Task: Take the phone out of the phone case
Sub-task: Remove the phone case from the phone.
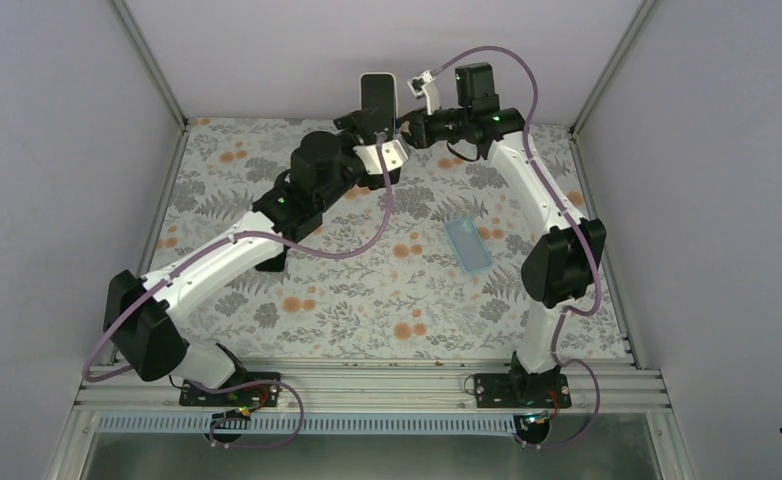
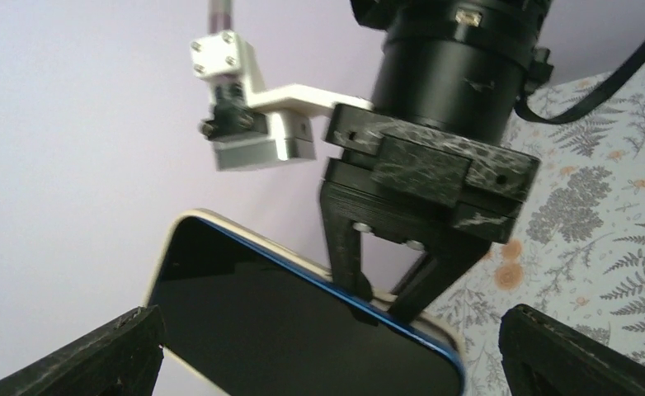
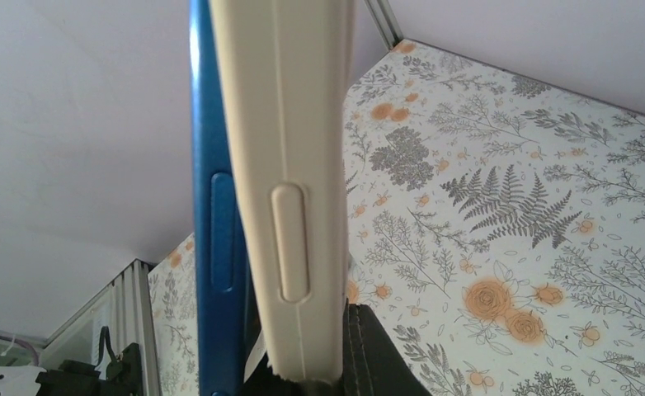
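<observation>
Black-screened, beige-backed slim phone (image 1: 377, 92) stands upright in the air by the lilac back wall (image 1: 297, 50). The left gripper (image 1: 375, 125) is open beside it, and the right gripper (image 2: 378, 305) pinches one long edge. Translucent light-blue soft phone case (image 1: 468, 245) lies apart on the floral-patterned table (image 1: 367, 290). The phone is still in its beige case; taking it out remains. The grippers crowd each other.

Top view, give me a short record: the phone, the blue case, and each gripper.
phone: held upright in the air at the far side; black screen, blue and cream layers along its edge
case: light blue, flat on the table, right of centre, nothing touching it
left gripper: open by the phone's lower end
right gripper: pinching the phone's side edge
</observation>
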`<state>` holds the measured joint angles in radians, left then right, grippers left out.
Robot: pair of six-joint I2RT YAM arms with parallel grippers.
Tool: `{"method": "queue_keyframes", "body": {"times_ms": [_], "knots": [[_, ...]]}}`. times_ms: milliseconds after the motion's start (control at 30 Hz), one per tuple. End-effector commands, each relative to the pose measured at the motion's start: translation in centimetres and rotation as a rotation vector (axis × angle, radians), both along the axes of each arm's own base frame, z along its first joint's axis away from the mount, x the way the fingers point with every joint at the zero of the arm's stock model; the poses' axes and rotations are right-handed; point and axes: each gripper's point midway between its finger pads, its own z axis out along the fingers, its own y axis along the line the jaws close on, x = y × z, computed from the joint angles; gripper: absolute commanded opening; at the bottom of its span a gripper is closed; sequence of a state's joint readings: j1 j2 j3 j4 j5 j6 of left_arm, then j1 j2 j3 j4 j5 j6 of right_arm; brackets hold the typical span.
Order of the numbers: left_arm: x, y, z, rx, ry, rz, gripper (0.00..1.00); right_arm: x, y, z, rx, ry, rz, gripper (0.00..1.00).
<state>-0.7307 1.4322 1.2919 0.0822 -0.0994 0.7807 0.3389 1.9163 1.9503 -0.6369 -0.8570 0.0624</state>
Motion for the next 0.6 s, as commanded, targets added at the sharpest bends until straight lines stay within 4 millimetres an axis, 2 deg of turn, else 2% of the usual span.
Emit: {"method": "queue_keyframes", "body": {"times_ms": [0,267,567], "knots": [[0.6,-1.2,-1.4,-0.018,0.024,-0.016,1.0,-0.8,-0.4,4.8,0.07,-0.104,-0.008,0.03],[1.7,-0.7,-3.0,-0.018,0.027,0.051,1.0,-1.2,-0.4,4.7,0.084,-0.093,-0.004,0.03],[2.9,0.0,-3.2,-0.032,0.005,0.126,0.98,-1.9,-0.5,4.7,0.088,-0.099,0.006,0.03]]}}
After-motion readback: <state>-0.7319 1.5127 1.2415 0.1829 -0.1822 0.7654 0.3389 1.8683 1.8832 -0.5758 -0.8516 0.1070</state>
